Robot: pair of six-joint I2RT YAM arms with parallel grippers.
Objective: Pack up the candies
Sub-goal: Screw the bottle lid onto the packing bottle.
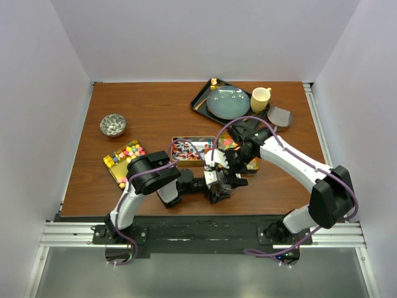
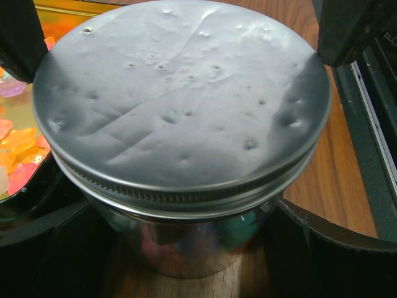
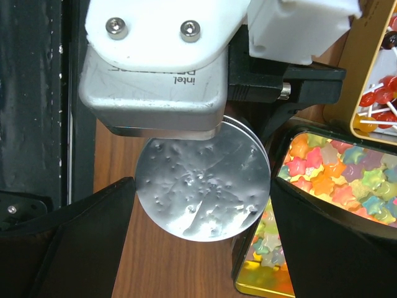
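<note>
A small clear glass jar (image 2: 186, 242) with a dented silver lid (image 2: 180, 99) stands on the wooden table near its front edge; coloured candies show dimly through the glass. My left gripper (image 2: 189, 251) is shut on the jar body, a finger on each side. My right gripper (image 3: 201, 192) is above it, its fingers (image 3: 80, 242) open around the lid's (image 3: 201, 183) rim. Both grippers meet in the top view, left (image 1: 217, 186) and right (image 1: 228, 166). Orange-yellow-pink gummies (image 3: 335, 174) fill a gold tin beside the jar. Wrapped red-white-blue candies (image 1: 189, 149) and multicoloured chunky candies (image 1: 127, 155) lie in two other tins.
A black tray (image 1: 201, 96) at the back holds a blue plate (image 1: 227, 102) and a yellow mug (image 1: 260, 98). A grey dish (image 1: 280, 116) sits beside it. A small grey bowl (image 1: 113, 125) stands at the left. The table's front edge (image 1: 186, 211) is just in front of the jar.
</note>
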